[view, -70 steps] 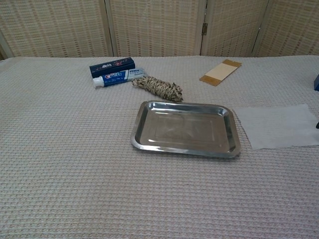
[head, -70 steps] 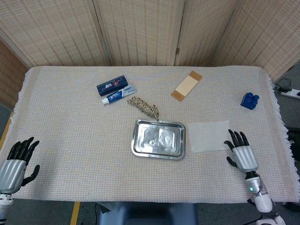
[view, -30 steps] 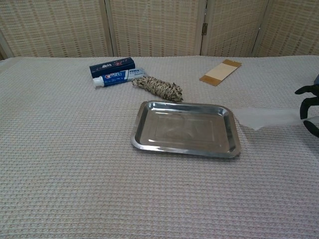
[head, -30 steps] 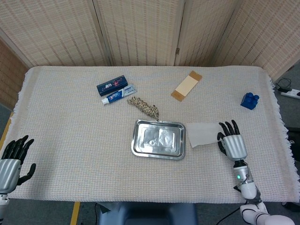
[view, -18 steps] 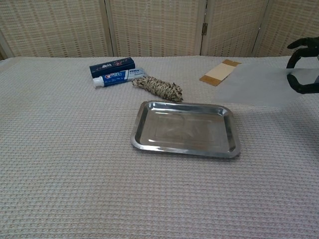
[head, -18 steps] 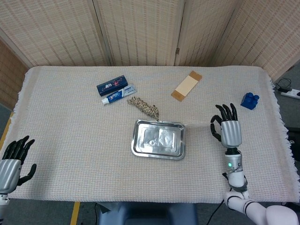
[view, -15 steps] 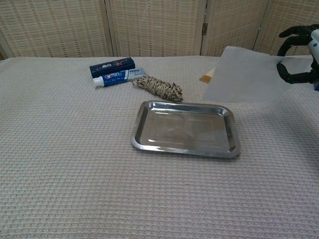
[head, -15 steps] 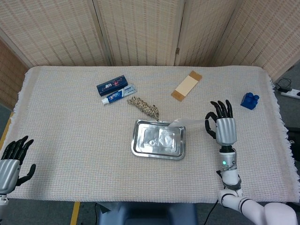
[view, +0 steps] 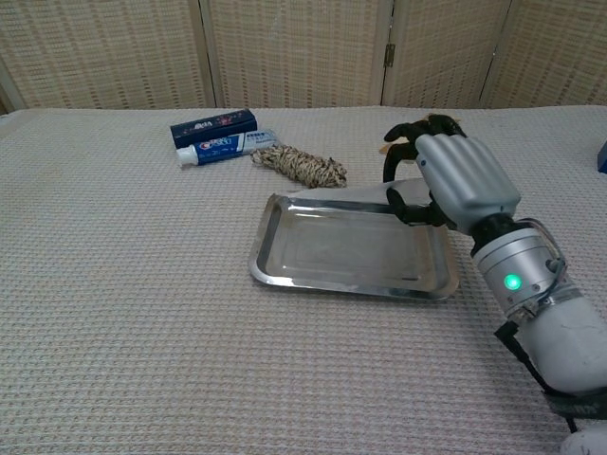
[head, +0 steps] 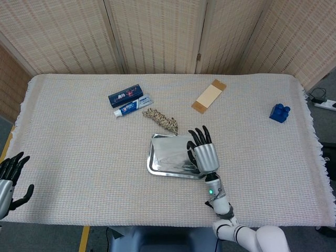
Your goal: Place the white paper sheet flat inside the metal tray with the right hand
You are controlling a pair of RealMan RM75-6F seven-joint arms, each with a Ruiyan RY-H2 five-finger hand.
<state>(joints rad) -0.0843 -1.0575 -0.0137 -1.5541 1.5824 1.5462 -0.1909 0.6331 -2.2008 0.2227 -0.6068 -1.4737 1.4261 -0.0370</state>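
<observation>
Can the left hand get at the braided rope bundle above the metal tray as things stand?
Probably, though it is a long reach. The left hand sits open at the table's near left corner, far from the braided rope bundle. Only bare cloth lies between; the right hand, holding the white paper sheet over the metal tray, stays clear of that path.

We find the metal tray [head: 157, 165] closely bounded behind by the rope bundle [head: 161, 120], which touches its far rim. Our right hand [head: 203, 154] covers the right rim. We see bare cloth at the tray's left and near sides.
</observation>
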